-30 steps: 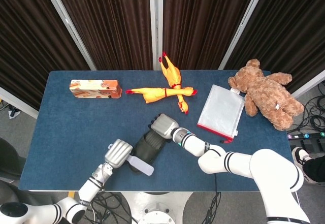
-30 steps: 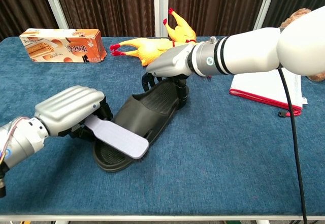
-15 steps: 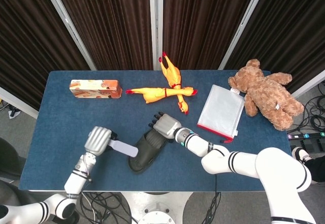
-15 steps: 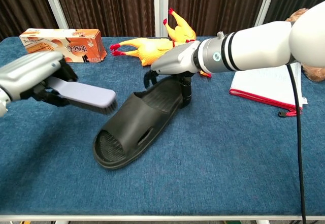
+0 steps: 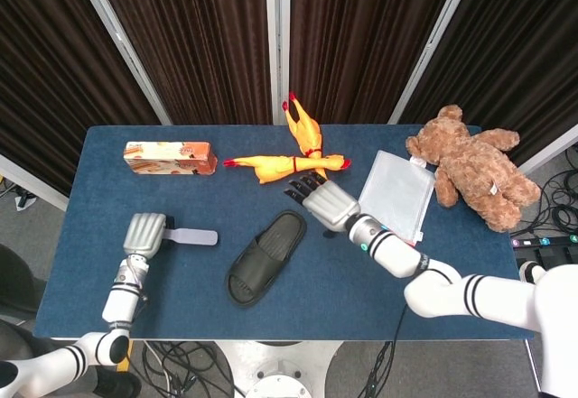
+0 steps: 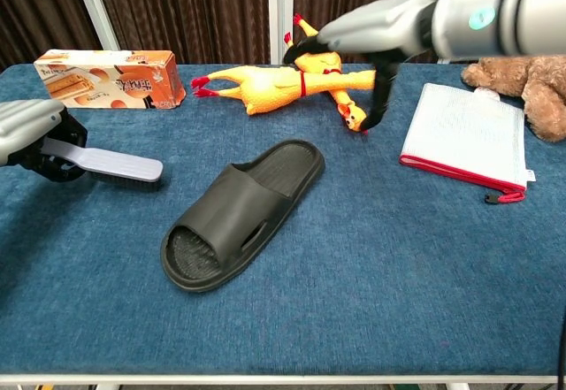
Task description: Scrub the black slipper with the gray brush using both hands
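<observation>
Slipper (image 5: 266,257) lay free, looked light, rubbery, bendy (pin its heel). Left hand (image 5: 144,233) gripped the stiff brush (image 5: 191,236) handle; right hand (image 5: 323,201) hovered empty, fingers spread.

On my screens I count one black slipper (image 5: 266,256) and one gray brush (image 5: 191,236). I see two yellow rubber chickens (image 5: 302,133), lying crossed, the second (image 5: 271,165) stretched sideways. There is one orange box (image 5: 169,157), one teddy bear (image 5: 472,168) and one white mesh pouch (image 5: 394,196) with a red edge. Two robot hands show: the left hand (image 5: 144,234) and the right hand (image 5: 326,202). All of it sits on one blue table (image 5: 108,199).
</observation>
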